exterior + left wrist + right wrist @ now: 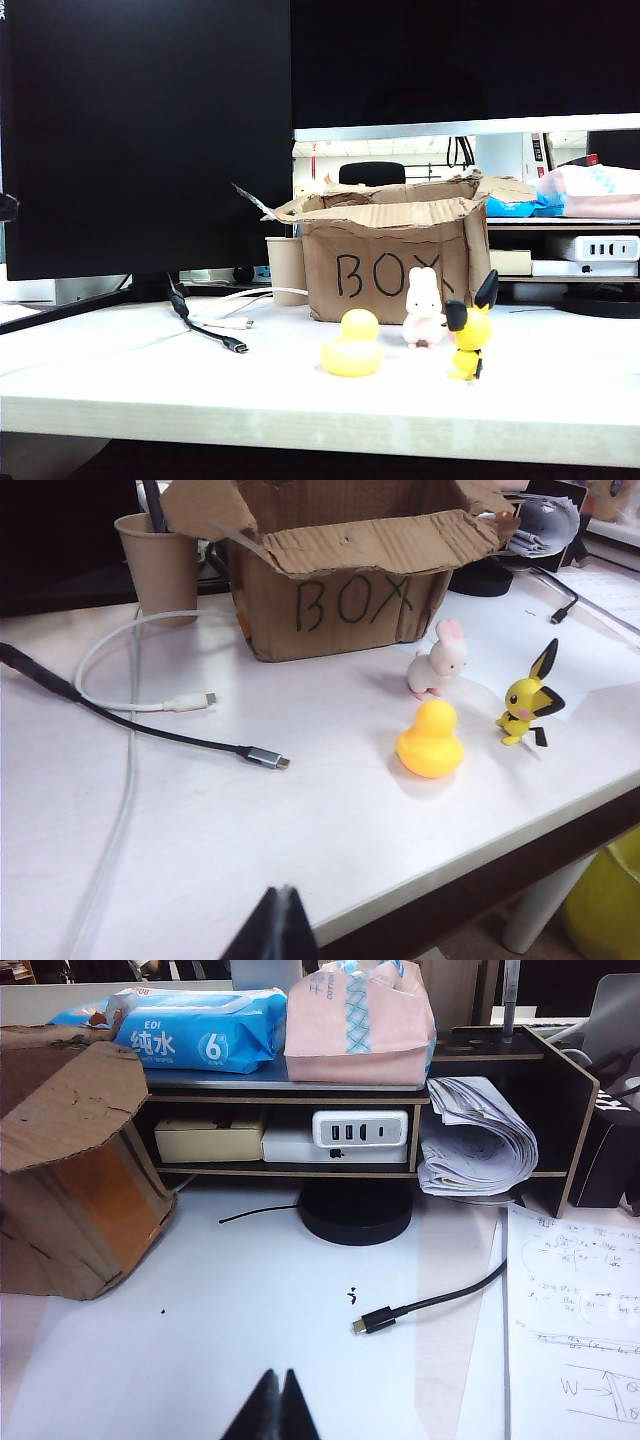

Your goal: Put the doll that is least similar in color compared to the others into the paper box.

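Just in front of the paper box (335, 575), right of centre, stands the rabbit doll (438, 660), upright, behind the duck (430, 740). Left gripper (280, 920), clenched and empty, sits near-left of it. Right gripper (280, 1405), clenched and empty, faces the shelf (350, 1100); the left looks better placed.

A white cable (150, 695) and a black cable (150, 725) lie on the surface (250, 840). A paper cup (158, 565) stands near them. A shelf (350, 1100) holds blue wipes (200, 1028), a pink pack (360, 1022), a charger (360, 1128) and rolled papers (470, 1140).
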`<action>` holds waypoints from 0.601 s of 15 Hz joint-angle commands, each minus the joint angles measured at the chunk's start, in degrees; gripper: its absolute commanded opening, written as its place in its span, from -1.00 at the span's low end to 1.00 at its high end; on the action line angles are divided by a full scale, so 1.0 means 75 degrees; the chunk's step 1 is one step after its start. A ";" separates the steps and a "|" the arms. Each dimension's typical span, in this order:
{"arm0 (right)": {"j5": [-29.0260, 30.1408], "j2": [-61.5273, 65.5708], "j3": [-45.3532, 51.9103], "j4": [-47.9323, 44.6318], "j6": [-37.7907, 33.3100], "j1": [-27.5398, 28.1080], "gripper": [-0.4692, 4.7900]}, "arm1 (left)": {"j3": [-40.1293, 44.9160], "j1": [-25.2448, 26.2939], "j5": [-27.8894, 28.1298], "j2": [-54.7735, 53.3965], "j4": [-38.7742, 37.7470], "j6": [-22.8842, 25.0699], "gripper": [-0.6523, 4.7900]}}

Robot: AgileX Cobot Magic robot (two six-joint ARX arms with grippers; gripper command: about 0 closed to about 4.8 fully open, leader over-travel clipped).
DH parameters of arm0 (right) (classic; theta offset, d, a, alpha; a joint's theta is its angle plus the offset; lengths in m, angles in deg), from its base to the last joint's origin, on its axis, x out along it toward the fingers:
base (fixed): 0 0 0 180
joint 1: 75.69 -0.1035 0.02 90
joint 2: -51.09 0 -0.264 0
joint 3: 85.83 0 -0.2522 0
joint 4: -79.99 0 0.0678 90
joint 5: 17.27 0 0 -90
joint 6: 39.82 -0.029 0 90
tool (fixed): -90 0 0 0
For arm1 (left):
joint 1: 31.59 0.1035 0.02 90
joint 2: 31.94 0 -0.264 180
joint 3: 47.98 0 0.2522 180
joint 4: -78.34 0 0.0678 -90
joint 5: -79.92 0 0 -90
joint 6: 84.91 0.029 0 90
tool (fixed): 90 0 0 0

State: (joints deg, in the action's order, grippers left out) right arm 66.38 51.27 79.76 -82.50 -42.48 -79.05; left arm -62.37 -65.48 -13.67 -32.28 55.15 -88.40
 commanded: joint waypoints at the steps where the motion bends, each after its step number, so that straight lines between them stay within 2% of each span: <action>1: -0.0023 -0.0003 0.0044 -0.0128 0.0015 -0.0003 -0.84 | 0.0003 -0.0280 -0.0032 -0.0006 -0.0108 0.0006 -0.78; 6: -0.0023 -0.0003 0.0044 -0.0128 0.0015 0.0000 -0.84 | 0.0003 -0.0953 -0.0032 -0.0006 -0.0108 0.0006 -0.78; 9: -0.0020 -0.0003 0.0044 -0.0128 0.0015 0.0000 -0.84 | 0.0003 -0.0956 -0.0032 -0.0006 -0.0108 0.0006 -0.78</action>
State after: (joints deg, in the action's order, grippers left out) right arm 66.38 51.27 79.76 -82.50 -42.48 -79.05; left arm -62.37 -72.65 -13.69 -32.28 55.15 -88.40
